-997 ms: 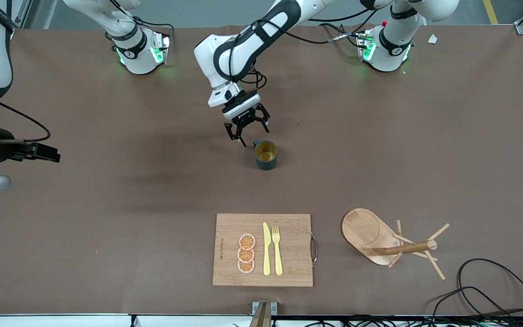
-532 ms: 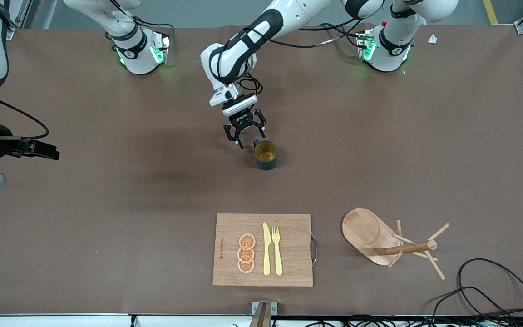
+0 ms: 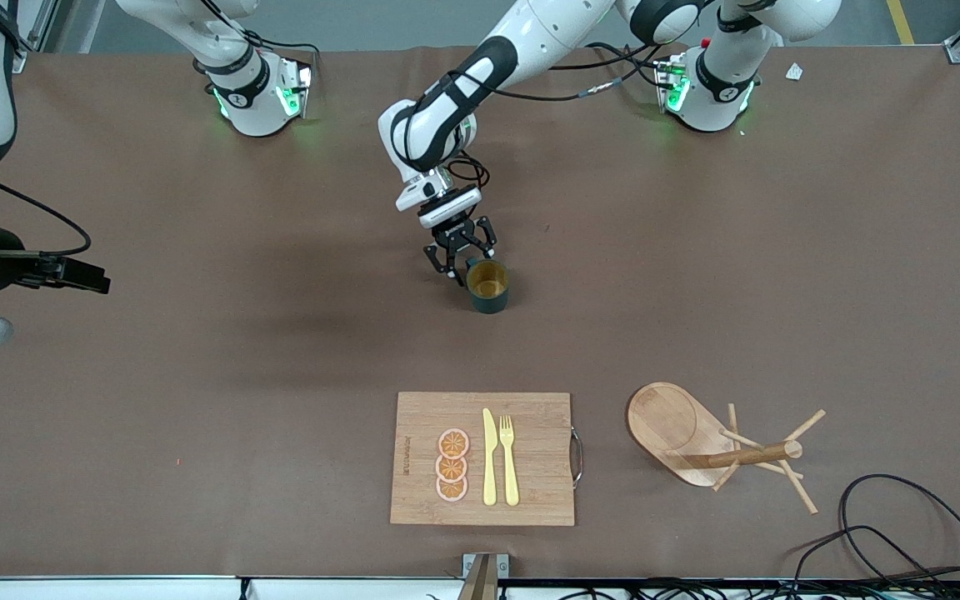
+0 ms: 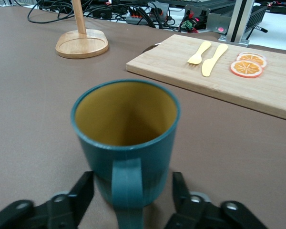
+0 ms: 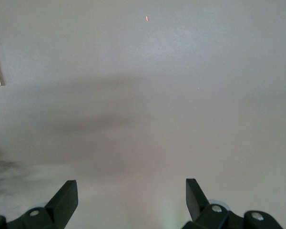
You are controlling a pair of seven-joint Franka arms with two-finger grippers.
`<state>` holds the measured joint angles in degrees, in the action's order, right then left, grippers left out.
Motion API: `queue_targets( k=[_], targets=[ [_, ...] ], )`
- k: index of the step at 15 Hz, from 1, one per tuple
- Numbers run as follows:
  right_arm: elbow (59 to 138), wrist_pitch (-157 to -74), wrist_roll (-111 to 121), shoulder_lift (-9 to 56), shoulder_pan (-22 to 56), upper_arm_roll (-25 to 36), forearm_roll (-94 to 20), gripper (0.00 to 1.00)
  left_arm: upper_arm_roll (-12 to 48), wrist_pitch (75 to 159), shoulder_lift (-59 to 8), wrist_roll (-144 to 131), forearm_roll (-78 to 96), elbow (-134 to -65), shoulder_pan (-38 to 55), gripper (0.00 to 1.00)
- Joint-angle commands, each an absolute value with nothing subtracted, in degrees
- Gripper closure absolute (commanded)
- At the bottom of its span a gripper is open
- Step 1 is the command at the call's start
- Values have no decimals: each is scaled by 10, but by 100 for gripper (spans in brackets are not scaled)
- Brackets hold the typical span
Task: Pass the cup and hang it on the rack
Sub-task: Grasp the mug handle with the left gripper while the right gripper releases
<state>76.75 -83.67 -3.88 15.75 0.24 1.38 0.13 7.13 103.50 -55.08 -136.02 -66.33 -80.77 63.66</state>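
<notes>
Left hand (image 3: 459, 265) low at cup (image 3: 488, 286) handle, fingers (image 4: 78, 195) apart either side, not clamping; right hand (image 5: 131, 199) released, waiting.

2 white arms (image 3: 522, 33) with black joint bands; black grippers; green-lit bases (image 3: 701, 96); black cables.

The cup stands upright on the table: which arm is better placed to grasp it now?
Left. The left gripper is down at the cup, fingers on either side of its handle. The right gripper waits open over bare table at the right arm's end.
</notes>
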Motion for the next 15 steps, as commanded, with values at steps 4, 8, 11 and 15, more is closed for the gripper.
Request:
queue_targets(
  k=[4, 8, 11, 15],
  targets=[
    [812, -847, -43, 129, -1, 9, 4, 0, 68, 1028, -559, -1363, -674, -793, 642, 72],
    [822, -847, -43, 106, 0, 9, 11, 0, 68, 1028, -551, -1357, -673, -789, 642, 90],
    [825, -848, -44, 98, -2, 8, 11, 0, 74, 1030, -532, -1319, -654, -765, 630, 99],
    [850, -853, -44, 78, -2, 9, 11, 0, 78, 1066, -470, -1239, -545, -739, 578, 100]
  ],
)
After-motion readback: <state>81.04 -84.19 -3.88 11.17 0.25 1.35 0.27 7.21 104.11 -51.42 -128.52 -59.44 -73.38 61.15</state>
